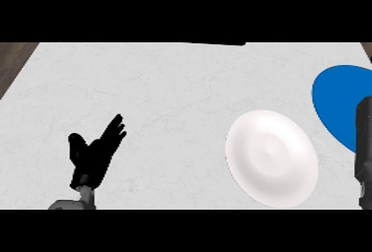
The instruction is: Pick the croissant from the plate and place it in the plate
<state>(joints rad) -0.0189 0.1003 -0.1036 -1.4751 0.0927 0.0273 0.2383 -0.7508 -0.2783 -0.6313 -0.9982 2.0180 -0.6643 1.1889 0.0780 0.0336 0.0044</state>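
Across the pale desk [145, 88], wide open room runs from its left edge to the middle. Right of centre lies a white plate [272, 157], and a blue plate [335, 106], cut by the right edge, lies just beyond it. Before the blue plate stands the dark right robot hand [364, 128]; I cannot tell whether it is open or closed. Low at left rests the left robot hand [93, 153], fingers apart and pointing up, well away from both plates. I cannot tell where the croissant lies.
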